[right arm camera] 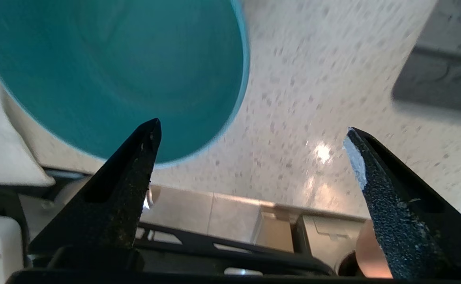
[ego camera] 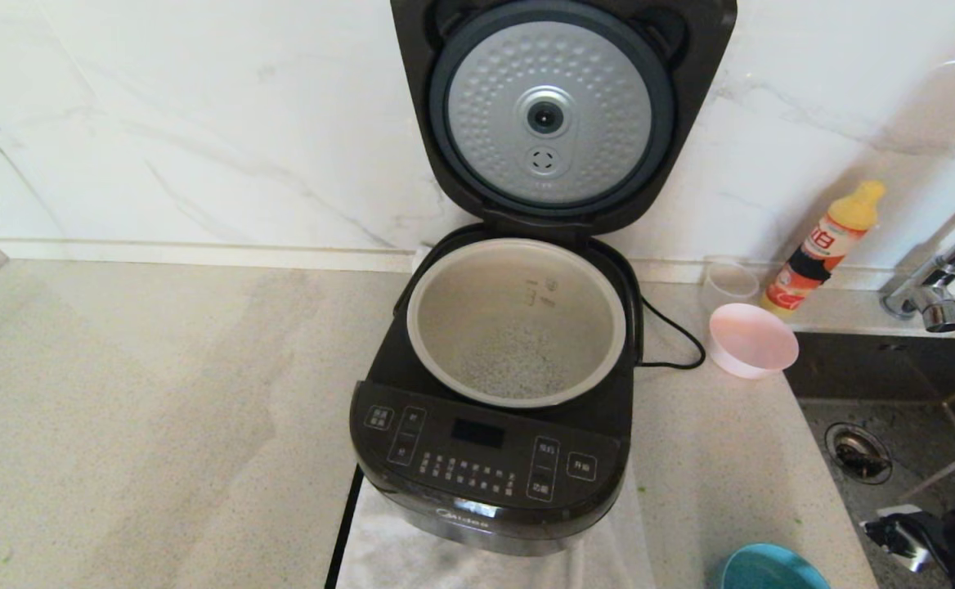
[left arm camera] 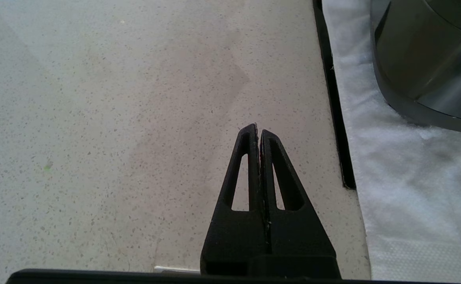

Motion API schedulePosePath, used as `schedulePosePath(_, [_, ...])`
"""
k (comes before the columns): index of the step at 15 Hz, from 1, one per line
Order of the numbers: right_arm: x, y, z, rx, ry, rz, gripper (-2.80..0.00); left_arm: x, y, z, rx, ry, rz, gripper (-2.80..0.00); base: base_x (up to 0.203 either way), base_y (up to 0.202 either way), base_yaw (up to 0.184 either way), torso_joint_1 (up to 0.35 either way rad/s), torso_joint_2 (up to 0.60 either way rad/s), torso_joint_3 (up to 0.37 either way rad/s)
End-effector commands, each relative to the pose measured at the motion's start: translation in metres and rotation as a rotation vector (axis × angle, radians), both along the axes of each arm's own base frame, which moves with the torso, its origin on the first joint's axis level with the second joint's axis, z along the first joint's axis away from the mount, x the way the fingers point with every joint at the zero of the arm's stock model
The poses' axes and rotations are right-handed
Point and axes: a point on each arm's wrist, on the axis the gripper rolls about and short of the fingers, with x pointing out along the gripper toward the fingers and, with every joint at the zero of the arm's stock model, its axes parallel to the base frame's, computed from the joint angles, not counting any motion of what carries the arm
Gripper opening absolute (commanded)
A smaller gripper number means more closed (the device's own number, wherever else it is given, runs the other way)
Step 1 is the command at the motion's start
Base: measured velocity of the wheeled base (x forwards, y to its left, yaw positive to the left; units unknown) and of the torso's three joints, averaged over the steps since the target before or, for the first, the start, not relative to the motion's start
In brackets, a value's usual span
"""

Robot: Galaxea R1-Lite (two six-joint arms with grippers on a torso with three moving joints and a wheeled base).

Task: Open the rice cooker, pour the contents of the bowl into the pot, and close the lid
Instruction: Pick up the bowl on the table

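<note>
The black rice cooker (ego camera: 490, 474) stands open on a white cloth at the counter's middle. Its lid (ego camera: 559, 114) is raised upright against the wall, silver dimpled disc facing me. White grains lie on the bottom of the pale pot (ego camera: 461, 294). A teal bowl (ego camera: 768, 568) rests on the counter by the front edge, right of the cooker, and its inside (right arm camera: 108, 71) looks bare. My right gripper (right arm camera: 253, 126) is open just beside the bowl's rim, holding nothing. Left of the cooker's front (left arm camera: 431, 59), my left gripper (left arm camera: 259, 128) hangs shut and empty over bare counter.
A pink bowl (ego camera: 751, 339), a clear cup (ego camera: 729, 282) and an orange-capped bottle (ego camera: 825, 245) stand behind, right of the cooker. The sink (ego camera: 878, 425) and faucet (ego camera: 935, 286) lie at the far right. A black cord (left arm camera: 335, 98) runs across the counter.
</note>
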Motion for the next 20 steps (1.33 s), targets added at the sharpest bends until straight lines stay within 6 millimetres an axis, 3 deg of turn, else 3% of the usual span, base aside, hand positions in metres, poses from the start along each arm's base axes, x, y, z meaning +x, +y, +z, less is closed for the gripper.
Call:
schedulePosePath(1, [-0.002,0.002,-0.006,-0.008,0.036,0.013,0.0,0.0,0.0,0.0,0.0,0.001,0.0,-2.8,0.0,0.0,0.0,0.0,0.0,0.0])
schedulePosePath(3, [0.002,0.002,-0.007,-0.023,0.026,0.005,0.0,0.0,0.0,0.0,0.0,0.001,0.0,-2.8,0.0,0.0,0.0,0.0,0.0,0.0])
schedulePosePath(4, [0.003,0.002,-0.007,-0.04,0.016,-0.003,-2.8,0.0,0.0,0.0,0.0,0.001,0.0,-2.8,0.0,0.0,0.0,0.0,0.0,0.0])
schedulePosePath(14, [0.004,0.007,-0.007,-0.062,0.002,0.008,-2.8,0.0,0.0,0.0,0.0,0.003,0.0,-2.8,0.0,0.0,0.0,0.0,0.0,0.0])
schedulePosePath(20, [0.007,0.004,0.003,-0.104,-0.095,-0.051,-2.8,0.0,0.0,0.0,0.0,0.001,0.0,-2.8,0.0,0.0,0.0,0.0,0.0,0.0])
